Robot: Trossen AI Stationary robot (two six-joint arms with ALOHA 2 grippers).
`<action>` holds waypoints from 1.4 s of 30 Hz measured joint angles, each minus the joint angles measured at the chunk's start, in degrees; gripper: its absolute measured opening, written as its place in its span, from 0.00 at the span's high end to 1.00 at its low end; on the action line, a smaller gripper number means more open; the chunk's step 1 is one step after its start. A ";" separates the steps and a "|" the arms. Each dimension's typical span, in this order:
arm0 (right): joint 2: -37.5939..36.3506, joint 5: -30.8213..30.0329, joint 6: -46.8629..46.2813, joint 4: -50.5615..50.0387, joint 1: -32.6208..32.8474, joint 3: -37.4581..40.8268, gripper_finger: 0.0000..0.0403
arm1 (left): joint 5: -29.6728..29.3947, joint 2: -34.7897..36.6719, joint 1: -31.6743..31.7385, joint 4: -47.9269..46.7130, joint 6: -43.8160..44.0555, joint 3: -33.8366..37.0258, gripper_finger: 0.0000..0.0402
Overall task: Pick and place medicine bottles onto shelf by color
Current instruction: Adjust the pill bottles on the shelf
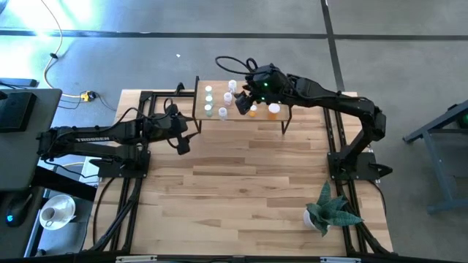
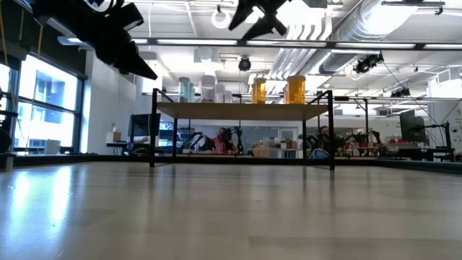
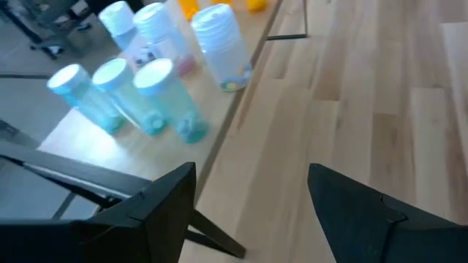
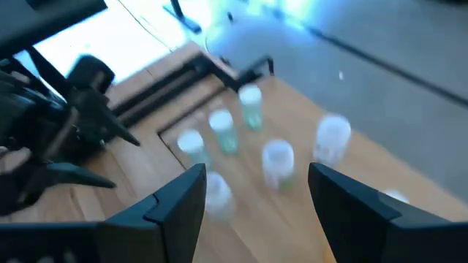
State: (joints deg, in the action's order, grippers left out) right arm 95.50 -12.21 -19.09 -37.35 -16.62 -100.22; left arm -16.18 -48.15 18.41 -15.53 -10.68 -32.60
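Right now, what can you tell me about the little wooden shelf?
The shelf is a small flat board of light wood on thin black metal legs, standing upright at the table's far edge. Pale green bottles stand at its left end, whitish ones in the middle, orange ones to the right. The right pincer hovers over it, open and empty.

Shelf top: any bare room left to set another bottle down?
The small light-wood shelf is bare at its right end, past the orange medicine bottles, toward the back. The left half is crowded with pale green bottles and whitish bottles, under the right gripper.
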 joint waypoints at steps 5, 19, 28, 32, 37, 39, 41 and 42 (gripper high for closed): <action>0.92 -0.05 7.03 10.99 0.04 -0.04 0.42 | -1.19 -0.01 0.00 0.05 0.05 0.00 0.37; 10.61 8.50 21.17 16.08 3.62 0.02 0.42 | -1.21 -0.03 0.00 -0.89 1.69 0.00 0.37; 12.46 4.77 26.10 14.34 4.78 0.31 0.42 | -0.91 -0.05 -0.02 -1.05 2.98 0.00 0.37; 13.79 4.76 29.83 14.31 4.74 0.35 0.42 | -0.74 -0.05 -0.02 -1.20 3.00 0.00 0.37; 14.88 4.81 31.17 14.92 4.63 0.35 0.42 | -0.73 -0.05 0.00 -1.41 3.00 0.00 0.37; 15.26 4.73 31.17 15.26 4.63 0.35 0.42 | -0.68 -0.05 0.00 -1.41 3.00 0.01 0.37; 15.51 3.66 31.17 14.86 4.63 0.33 0.42 | -0.53 -0.05 0.00 -1.43 3.01 0.02 0.37; 15.55 3.15 31.17 14.32 4.63 0.35 0.42 | -0.51 -0.05 0.00 -1.42 3.02 0.02 0.37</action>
State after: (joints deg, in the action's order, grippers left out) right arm 111.05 -9.06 12.08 -23.02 -11.99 -99.88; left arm -16.69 -48.21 18.41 -16.95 -7.66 -32.58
